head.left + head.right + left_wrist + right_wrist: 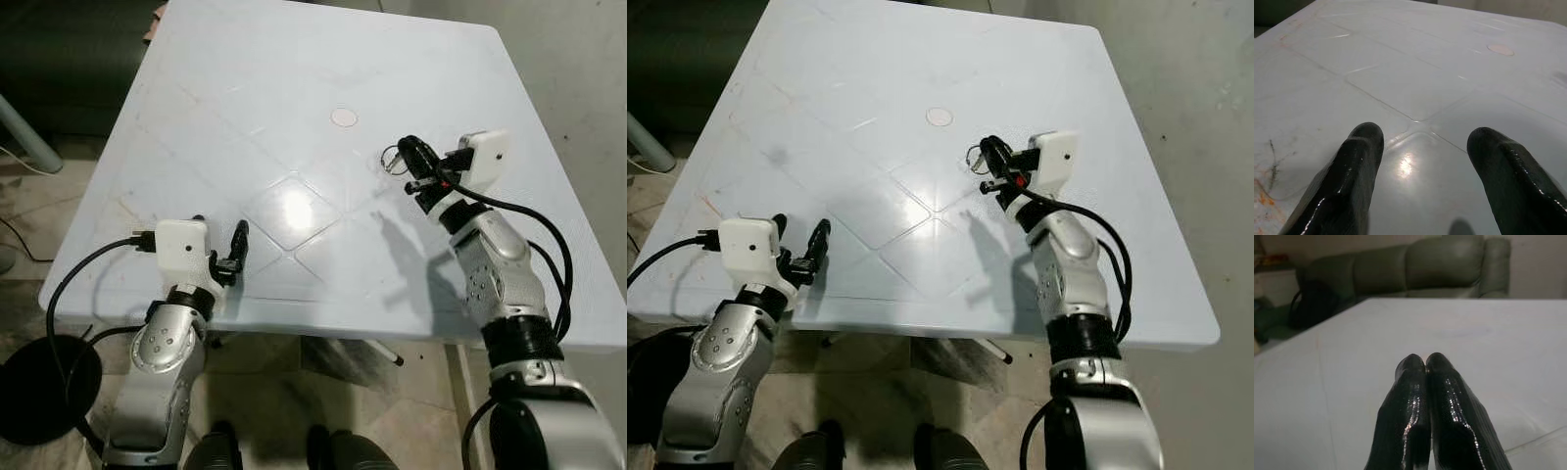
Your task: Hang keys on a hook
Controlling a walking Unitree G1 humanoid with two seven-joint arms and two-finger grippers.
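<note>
Keys [394, 159] apparently pinched in right gripper [409, 157], fingers closed, above the surface [294, 88]; left gripper [235, 247] spread, empty. Next: find hook.

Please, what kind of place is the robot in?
Probably a living room in a home: a white plastic table on a tiled floor, with a green sofa behind it.

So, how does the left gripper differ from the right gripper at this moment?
The left gripper has its fingers spread apart, while the right gripper has its fingers pressed together. The left gripper holds nothing; the right gripper is shut on the keys, whose ring sticks out beside its tips. The left gripper is near the table's front edge, the right gripper farther in. Both have two black fingers and are above the white table.
</note>
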